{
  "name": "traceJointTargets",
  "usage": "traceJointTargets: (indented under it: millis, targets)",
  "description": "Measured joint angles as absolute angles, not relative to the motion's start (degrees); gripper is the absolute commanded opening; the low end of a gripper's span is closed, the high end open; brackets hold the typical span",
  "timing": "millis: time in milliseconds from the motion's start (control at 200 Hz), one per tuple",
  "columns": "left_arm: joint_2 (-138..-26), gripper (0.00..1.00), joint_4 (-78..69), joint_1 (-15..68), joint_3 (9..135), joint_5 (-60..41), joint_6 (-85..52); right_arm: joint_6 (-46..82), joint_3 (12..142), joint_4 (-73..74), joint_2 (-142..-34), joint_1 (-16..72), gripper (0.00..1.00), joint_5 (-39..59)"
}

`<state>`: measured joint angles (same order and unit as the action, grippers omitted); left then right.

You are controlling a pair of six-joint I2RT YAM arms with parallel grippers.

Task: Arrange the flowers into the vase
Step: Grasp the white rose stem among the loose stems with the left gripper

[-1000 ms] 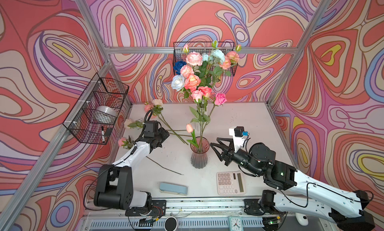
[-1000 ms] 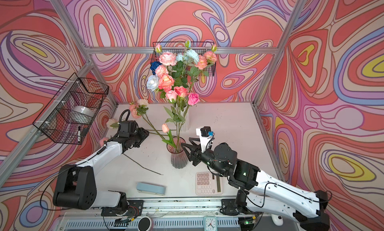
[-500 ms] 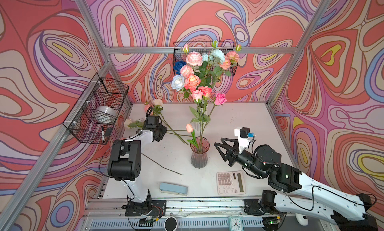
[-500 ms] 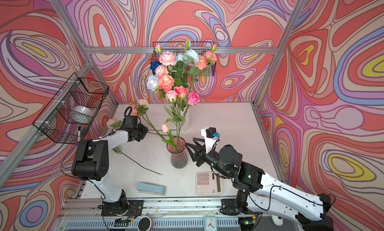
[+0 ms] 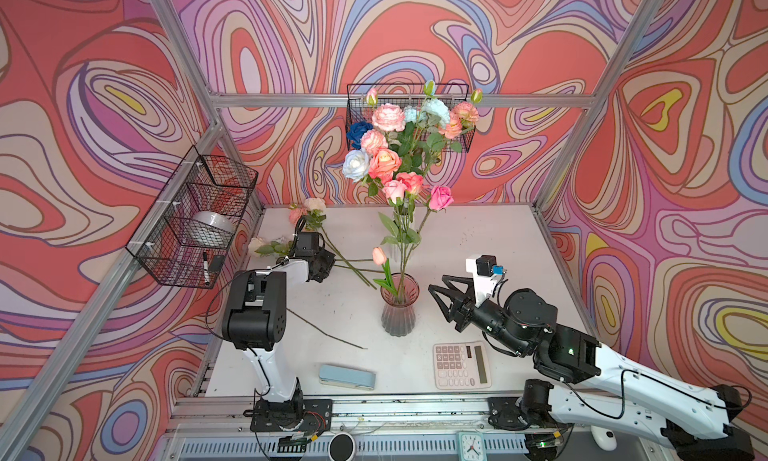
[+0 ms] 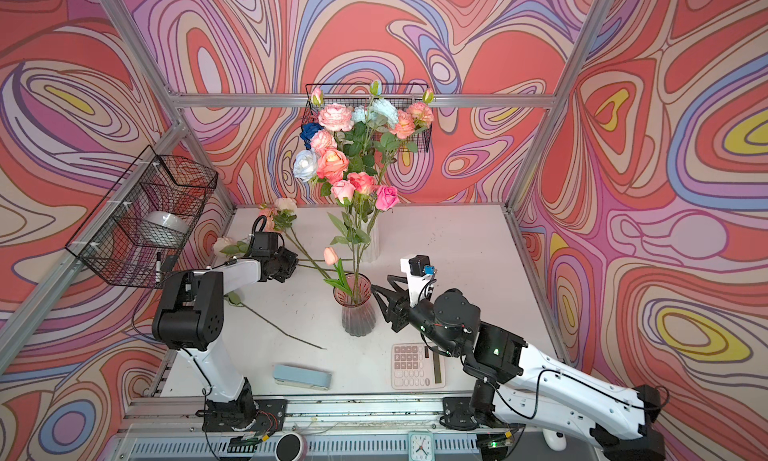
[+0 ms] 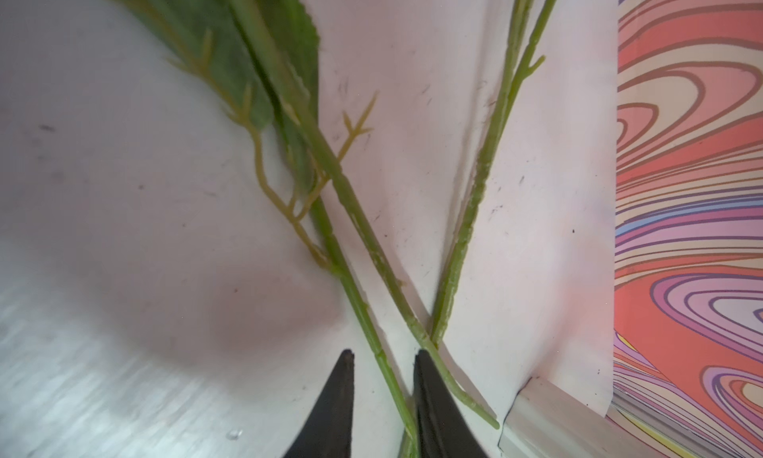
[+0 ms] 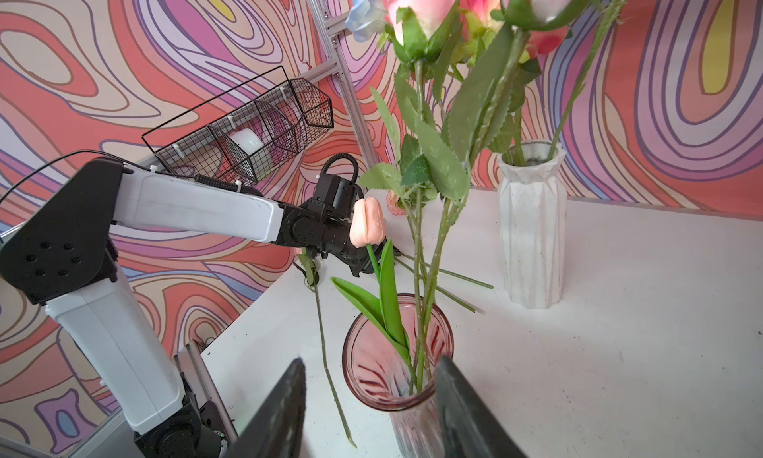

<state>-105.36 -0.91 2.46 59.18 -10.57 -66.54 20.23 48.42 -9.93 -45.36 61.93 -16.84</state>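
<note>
Near the left edge of the table, my left gripper straddled a loose flower stem, grip uncertain; my right gripper hovered, jaws apart, beside the vase, likely to steady it.

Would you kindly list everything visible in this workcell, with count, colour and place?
glass vase: one, pink, table centre
white vase: one, white, behind it
arranged flowers: many, pink, peach, cream, blue, in both vases
loose flowers: several, pink and cream, table back left
single stem: one, green, front left
calculator: one, white, front right
case: one, pale blue, front
wire baskets: two, black, walls
left gripper: one, black, jaws astride a loose stem
right gripper: one, black, jaws open beside glass vase
</note>
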Motion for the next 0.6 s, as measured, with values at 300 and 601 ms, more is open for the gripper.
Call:
traceJointTargets:
  millis: [300, 601]
  targets:
    - [-108.88, 0.29, -1.61, 2.46, 62.54, -10.44, -66.72, 19.57, 48.42, -9.98, -46.17, 61.93, 0.52, -17.39]
    - [-111.87, 0.11, -1.54, 2.46, 64.31, -10.07, -66.65, 19.53, 48.42, -10.31, -46.81, 61.93, 0.52, -18.15]
